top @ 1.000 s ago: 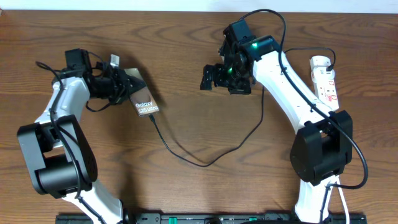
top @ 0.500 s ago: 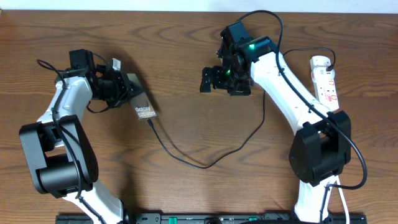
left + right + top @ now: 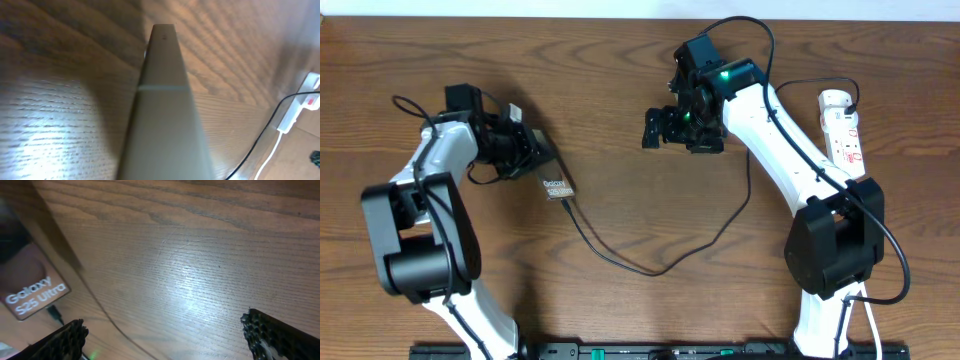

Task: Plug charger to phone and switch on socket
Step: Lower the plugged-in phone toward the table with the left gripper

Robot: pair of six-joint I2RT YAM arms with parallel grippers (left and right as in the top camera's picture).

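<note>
- The left end effector (image 3: 528,153) is clamped tight on the far-left end of a slim, dark, rectangular phone (image 3: 555,184) with white "Galaxy S25 Ultra" lettering. Its wrist view shows only the phone's narrow grey edge running away from the camera.
- The right end effector (image 3: 665,125) stands wide and holds nothing. It hovers over the brown wooden worktop (image 3: 620,70) at the far middle, well apart from the phone.
- The phone is left of centre with its lettered face up. Its long axis runs diagonally from far-left to near-right, and its port end points near-right. Whether that end rests on the worktop cannot be told.
- The long, thin black charger cable (image 3: 650,268) meets the port end, loops across the near middle and climbs to the right. The connector looks seated, though it is too small to be sure.
- The white elongated power-strip socket (image 3: 842,125) lies far right, its long axis near-to-far and its rounded end far.
- Switching on the socket looks like what remains. The left arm should lower the phone flat along the cable's line before letting go, so the connector is not levered. The right arm should press the switch squarely from above, clear of the cable.
</note>
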